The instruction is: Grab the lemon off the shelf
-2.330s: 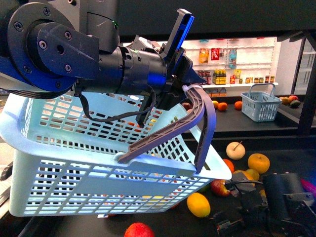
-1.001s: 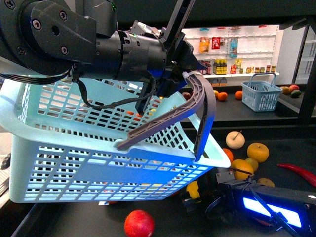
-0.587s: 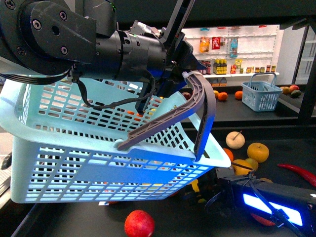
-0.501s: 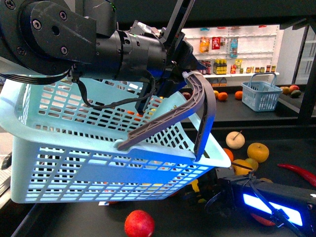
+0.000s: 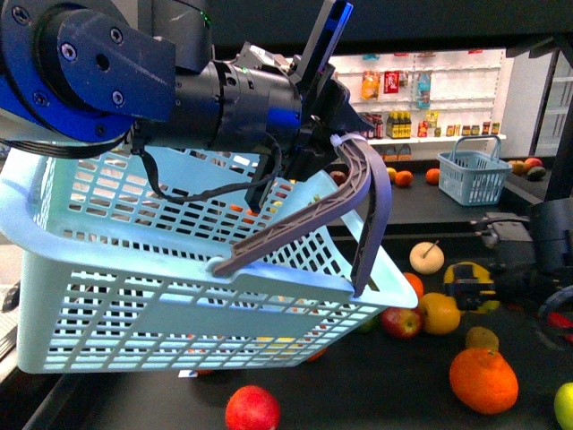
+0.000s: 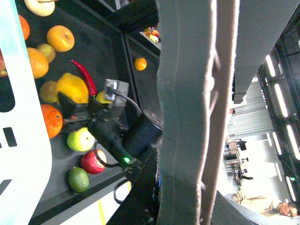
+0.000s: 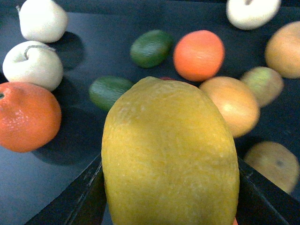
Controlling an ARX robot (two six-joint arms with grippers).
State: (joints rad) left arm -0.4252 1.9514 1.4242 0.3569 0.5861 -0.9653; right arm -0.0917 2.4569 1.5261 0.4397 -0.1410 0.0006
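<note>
My right gripper [image 5: 469, 292] is shut on the lemon [image 5: 484, 272], a bright yellow oval fruit, and holds it just above the black shelf tier [image 5: 376, 385] at the right. In the right wrist view the lemon [image 7: 168, 150] fills the space between the black fingers [image 7: 84, 199]. In the left wrist view the lemon [image 6: 71, 87] shows at the tip of the right arm. My left gripper [image 5: 336, 136] is shut on the grey basket handle [image 5: 363, 193] and holds the light blue basket [image 5: 179, 296] tilted in the air. The handle [image 6: 187, 112] fills the left wrist view.
Loose fruit lies on the tier: a large orange [image 5: 483, 380], red apples [image 5: 252, 409], a pale pear-like fruit [image 5: 427, 257], limes [image 7: 151, 48] and a red chilli [image 6: 84, 77]. A small blue basket [image 5: 473, 179] and white bottle shelves [image 5: 421, 98] stand behind.
My right arm has moved from low under the basket's front corner out to the right and up, carrying the lemon. The basket has stayed in place.
</note>
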